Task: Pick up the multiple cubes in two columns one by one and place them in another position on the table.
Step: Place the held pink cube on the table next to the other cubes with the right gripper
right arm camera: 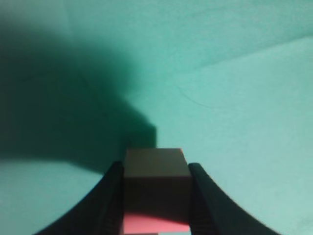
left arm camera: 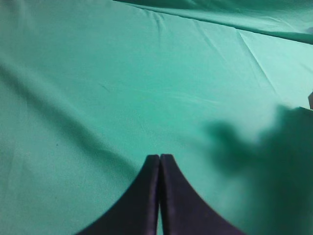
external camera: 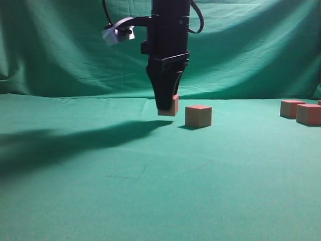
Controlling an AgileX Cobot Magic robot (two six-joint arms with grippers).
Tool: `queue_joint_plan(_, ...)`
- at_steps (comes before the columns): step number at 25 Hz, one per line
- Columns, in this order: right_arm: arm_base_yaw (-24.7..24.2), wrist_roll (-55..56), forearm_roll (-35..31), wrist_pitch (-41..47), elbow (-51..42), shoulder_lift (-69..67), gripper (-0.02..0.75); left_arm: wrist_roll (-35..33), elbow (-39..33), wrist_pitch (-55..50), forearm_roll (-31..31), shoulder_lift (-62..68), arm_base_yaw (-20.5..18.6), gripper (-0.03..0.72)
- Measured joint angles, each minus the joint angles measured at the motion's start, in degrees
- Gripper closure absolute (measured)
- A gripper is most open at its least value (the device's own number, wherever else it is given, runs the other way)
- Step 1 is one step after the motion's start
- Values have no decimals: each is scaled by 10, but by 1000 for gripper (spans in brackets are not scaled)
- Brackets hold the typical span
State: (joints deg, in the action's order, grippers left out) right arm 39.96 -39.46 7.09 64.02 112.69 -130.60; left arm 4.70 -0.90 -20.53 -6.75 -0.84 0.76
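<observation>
A small salmon-pink matte cube (external camera: 171, 106) hangs just above the smooth teal-green cloth table (external camera: 150, 191), slightly right of centre in the exterior view, pinched between the two black fingers of the right gripper (external camera: 165, 106), whose jaws stand partly apart at the block's width. The right wrist view shows the same held cube (right arm camera: 156, 188) at the bottom centre of the frame, a dark finger (right arm camera: 208, 196) pressed to each side, its lower face lit bright pink and its shadow spread over the cloth to the upper left. Just right of the gripper in the exterior view, a second, identical pink cube (external camera: 198, 116) sits on the table, apart from the held one. At the far right edge, two more pink cubes (external camera: 301, 111) stand close together, with a sliver of another cut off by the frame. In the left wrist view, the left gripper (left arm camera: 160, 161) hangs over bare cloth, its dark fingers pressed together with nothing between them. A wrinkled green cloth backdrop (external camera: 60, 45) fills the upper half.
</observation>
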Motion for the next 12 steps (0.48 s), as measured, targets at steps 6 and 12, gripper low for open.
queue_joint_plan(6, -9, -3, -5, -7, 0, -7, 465, 0, 0, 0, 0, 0, 0, 688)
queue_joint_plan(12, -9, -4, -21, -11, 1, -14, 465, 0, 0, 0, 0, 0, 0, 688)
